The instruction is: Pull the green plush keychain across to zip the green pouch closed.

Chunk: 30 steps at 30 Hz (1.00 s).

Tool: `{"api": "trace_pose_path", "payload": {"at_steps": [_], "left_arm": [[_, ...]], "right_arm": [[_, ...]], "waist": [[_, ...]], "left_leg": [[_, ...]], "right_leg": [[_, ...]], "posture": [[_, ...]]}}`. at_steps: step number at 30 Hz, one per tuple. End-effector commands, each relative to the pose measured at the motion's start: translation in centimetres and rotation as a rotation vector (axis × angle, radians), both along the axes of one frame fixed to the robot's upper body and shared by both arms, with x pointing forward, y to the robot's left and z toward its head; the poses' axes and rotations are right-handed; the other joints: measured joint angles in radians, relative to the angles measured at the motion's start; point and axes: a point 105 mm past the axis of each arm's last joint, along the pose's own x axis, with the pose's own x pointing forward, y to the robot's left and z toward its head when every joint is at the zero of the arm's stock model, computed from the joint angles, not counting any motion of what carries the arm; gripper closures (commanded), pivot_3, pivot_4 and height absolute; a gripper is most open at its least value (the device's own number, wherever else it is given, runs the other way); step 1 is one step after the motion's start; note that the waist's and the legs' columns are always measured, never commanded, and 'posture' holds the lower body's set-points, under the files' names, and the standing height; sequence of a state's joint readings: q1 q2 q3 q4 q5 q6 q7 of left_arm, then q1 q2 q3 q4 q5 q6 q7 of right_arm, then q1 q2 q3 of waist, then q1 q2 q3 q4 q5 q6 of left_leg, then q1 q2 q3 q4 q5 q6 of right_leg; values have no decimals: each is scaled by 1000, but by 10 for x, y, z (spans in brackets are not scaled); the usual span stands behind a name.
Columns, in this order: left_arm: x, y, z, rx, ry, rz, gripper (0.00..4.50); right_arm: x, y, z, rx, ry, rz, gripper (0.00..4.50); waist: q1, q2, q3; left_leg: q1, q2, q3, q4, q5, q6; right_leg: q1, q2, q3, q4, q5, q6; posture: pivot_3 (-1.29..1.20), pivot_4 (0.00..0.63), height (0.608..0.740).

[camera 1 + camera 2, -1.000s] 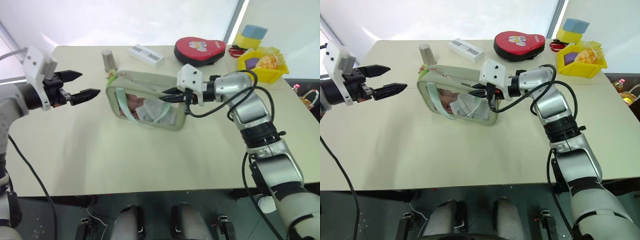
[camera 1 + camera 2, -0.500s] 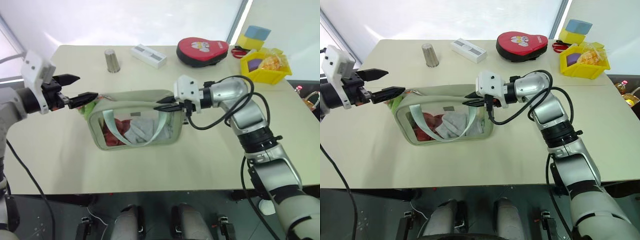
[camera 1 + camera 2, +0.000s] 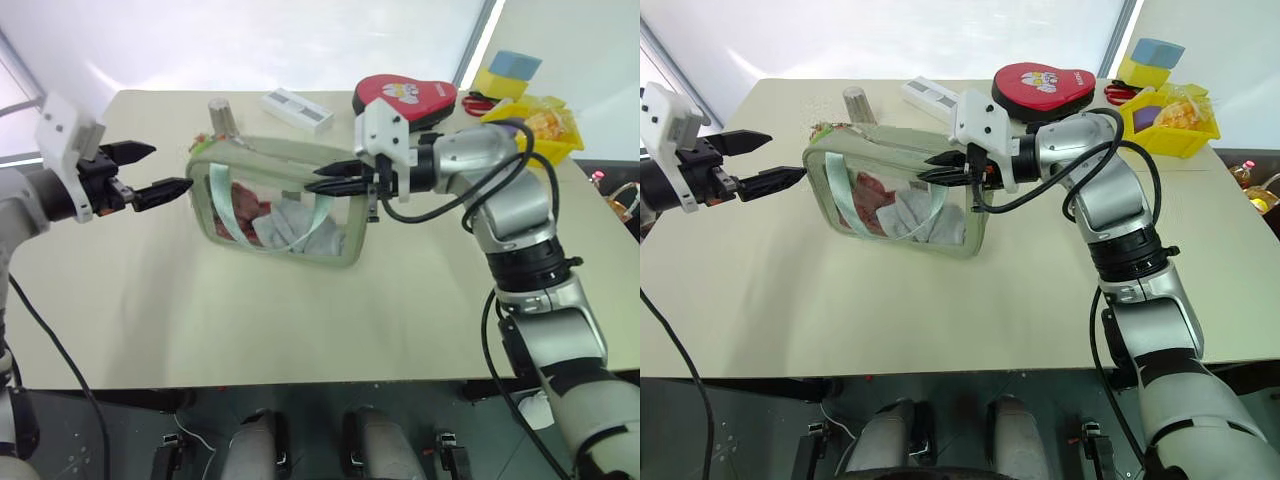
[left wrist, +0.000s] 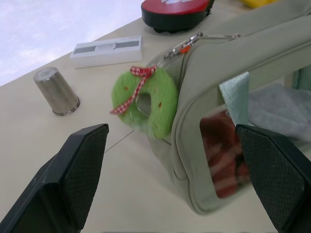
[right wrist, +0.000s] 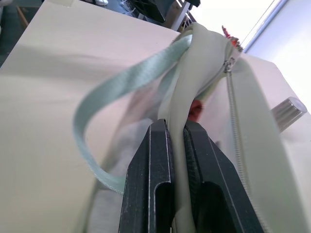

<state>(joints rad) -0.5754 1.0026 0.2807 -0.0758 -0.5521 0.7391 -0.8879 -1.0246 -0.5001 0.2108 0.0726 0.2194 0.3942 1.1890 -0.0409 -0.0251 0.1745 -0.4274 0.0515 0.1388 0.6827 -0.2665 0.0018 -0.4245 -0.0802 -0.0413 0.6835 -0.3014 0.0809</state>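
So the right gripper (image 3: 325, 178) is pinched tight on the top edge of the green pouch (image 3: 285, 205), holding it up at a tilt over the middle of the table (image 3: 300, 320). In the right wrist view its two black fingers (image 5: 146, 194) squeeze the pale fabric seam right next to the zipper. The left gripper (image 3: 150, 172) sits out at the pouch's 9 o'clock, jaws wide with nothing in them, just beside the pouch's end but not touching.

The pouch is pale sage green and boxy, with a clear window, a light green loop strap, and white and reddish stuff inside. The green plush keychain (image 4: 145, 101) hangs off that end: a fuzzy lime ring with a red-checked bow.

Can't tell how far the zipper is actually closed; the gripper covers part of it.

Compared with half a second ago, the pouch has swung up and back toward the metal cup (image 3: 222, 118), at its 11 o'clock.
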Motion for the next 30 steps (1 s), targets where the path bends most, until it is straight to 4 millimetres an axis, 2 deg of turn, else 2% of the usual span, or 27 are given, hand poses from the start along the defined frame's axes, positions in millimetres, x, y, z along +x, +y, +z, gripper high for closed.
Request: {"api": "trace_pose_path", "payload": {"at_steps": [1, 6, 10, 13, 18, 21, 23, 26, 30], "left_arm": [[-2, -1, 15, 30, -57, -7, 0], [-1, -3, 12, 35, -50, -14, 0], [-2, -4, 12, 38, -47, -17, 0], [-3, -2, 13, 39, -41, -16, 0], [-6, 8, 13, 51, -16, -6, 0], [-5, 17, 14, 56, -13, 19, 0], [-4, 20, 13, 57, -10, 26, 0], [-2, 21, 10, 55, -4, 23, 0], [5, 24, 1, 58, 13, 26, 0]], "right_arm": [[-7, -1, -5, -23, -76, 19, 4267], [2, -5, -36, -95, -97, -11, 4267], [1, -7, -40, -128, -119, 3, 4267], [-4, -13, -29, -101, -87, 6, 3312], [-14, -33, -5, -68, -33, -29, 815], [-21, -47, 1, -75, -9, -66, 815], [-23, -55, -1, -84, 9, -101, 815], [-23, -60, -12, -98, 34, -130, 815], [-23, -56, -30, -98, 80, -130, 815]], "waist": [[1, 0, 0], [-1, 0, 0], [-3, 0, 0], [-1, 0, 0], [3, 0, 0], [5, 0, 0], [5, 0, 0], [5, 0, 0], [2, 0, 0]], "left_leg": [[0, 0, 0, 0, 0, 0], [0, 0, 0, 0, 0, 0], [1, 0, 0, 0, 0, 0], [0, 0, 0, 0, 0, 0], [0, 0, 0, 0, 0, 0], [0, 0, 0, 0, 0, 0], [0, 0, 0, 0, 0, 0], [0, 0, 0, 0, 0, 0], [0, 0, 0, 0, 0, 0]], "right_leg": [[0, 0, 0, 0, 0, 0], [0, 0, 0, 0, 0, 0], [0, 1, 0, 0, 0, 0], [0, 0, 0, 0, 0, 0], [0, 0, 0, 0, 0, 0], [0, 0, 0, 0, 0, 0], [0, 0, 0, 0, 0, 0], [0, 0, 0, 0, 0, 0], [0, 0, 0, 0, 0, 0]], "posture": [[0, 150, 740], [0, 150, 740], [0, 150, 740], [0, 150, 740], [0, 150, 740], [0, 150, 740], [0, 150, 740], [0, 150, 740], [0, 150, 740]]}}
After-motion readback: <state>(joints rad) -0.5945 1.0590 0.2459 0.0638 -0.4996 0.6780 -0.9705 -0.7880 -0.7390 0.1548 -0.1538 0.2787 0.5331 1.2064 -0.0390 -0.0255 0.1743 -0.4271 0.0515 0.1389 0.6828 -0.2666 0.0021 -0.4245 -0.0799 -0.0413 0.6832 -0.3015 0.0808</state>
